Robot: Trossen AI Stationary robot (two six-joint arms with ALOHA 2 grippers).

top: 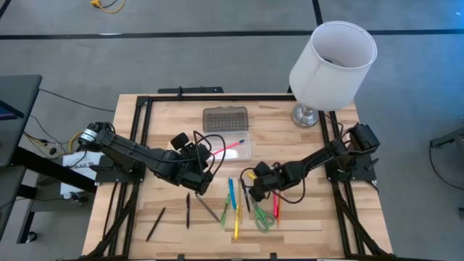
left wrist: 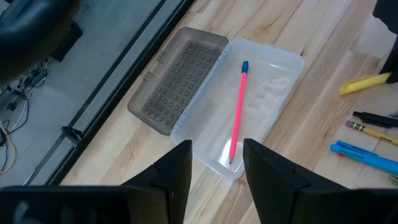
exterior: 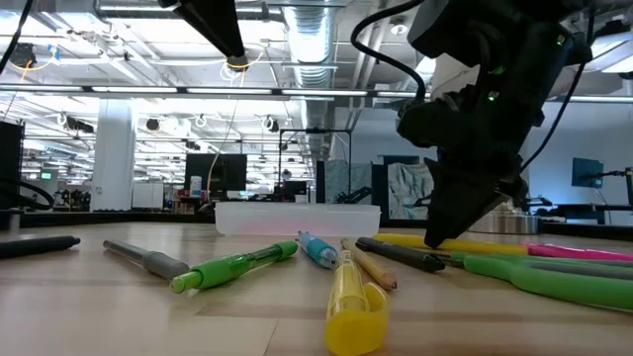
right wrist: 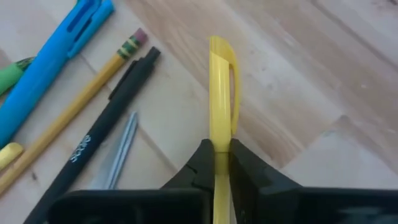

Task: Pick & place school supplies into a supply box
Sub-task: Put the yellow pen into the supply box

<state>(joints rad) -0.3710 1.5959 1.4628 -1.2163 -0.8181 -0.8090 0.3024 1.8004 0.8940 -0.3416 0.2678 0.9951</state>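
Right fingers (right wrist: 214,163) pinching yellow pen (right wrist: 221,93); left fingers (left wrist: 214,171) hanging open over box (left wrist: 264,93) holding one pink pencil (left wrist: 236,115); most supplies remaining on tabletop (top: 304,217).

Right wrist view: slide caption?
Right end effector shut on yellow pen, beside a black pen and pencil.

A pencil (left wrist: 236,118) lies in the supply box (left wrist: 273,127), its lid (left wrist: 177,81) open beside it.
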